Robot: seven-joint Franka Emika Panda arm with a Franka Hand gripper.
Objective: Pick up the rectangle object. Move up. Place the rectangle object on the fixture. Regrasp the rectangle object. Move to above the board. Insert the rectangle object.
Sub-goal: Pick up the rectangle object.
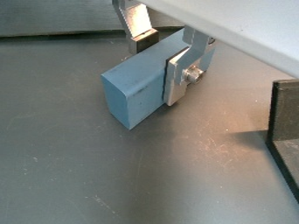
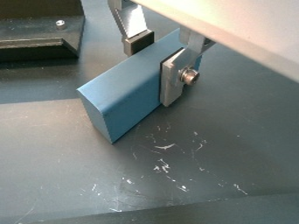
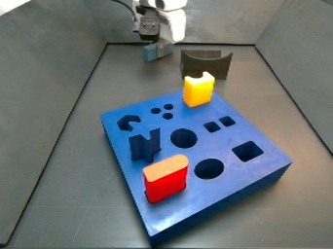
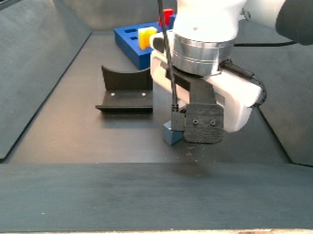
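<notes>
In a wrist view, the rectangle object (image 1: 142, 87) is being held between the gripper's (image 1: 162, 54) two silver fingers, one plate (image 1: 179, 73) being pressed flat against its near long face and the other finger (image 1: 139, 23) being seen beyond its upper edge. The bar's lower end is lying at or just above the dark grey floor (image 1: 93, 166); contact cannot be judged. A dark edge of the fixture (image 1: 285, 118) is being shown near the bar, well apart from it.

In a wrist view from the opposite side, the rectangle object (image 2: 131, 90) is again being clamped across its width by the gripper (image 2: 160, 57), with the bolted plate (image 2: 176, 76) lying on its long face. Pale scratches (image 2: 163, 162) are being seen on the floor just beside the bar's free end. The fixture's base plate (image 2: 38, 33) is lying behind the bar, apart from it.

In a side view, the gripper (image 3: 152, 44) is being held just beside the fixture (image 3: 204, 62), with the rectangle object (image 3: 152, 51) showing as a small blue piece between its fingers. The board (image 3: 196, 160) is lying in front of the fixture, apart from it, with a yellow block (image 3: 198, 88), a red block (image 3: 164, 181) and a darker blue notched block (image 3: 143, 142) standing in it.

In a side view from the far end, the rectangle object (image 4: 173, 133) is largely being hidden behind the gripper (image 4: 175, 111), beside the fixture (image 4: 124, 90). The board (image 4: 131, 38) is lying beyond the fixture.
</notes>
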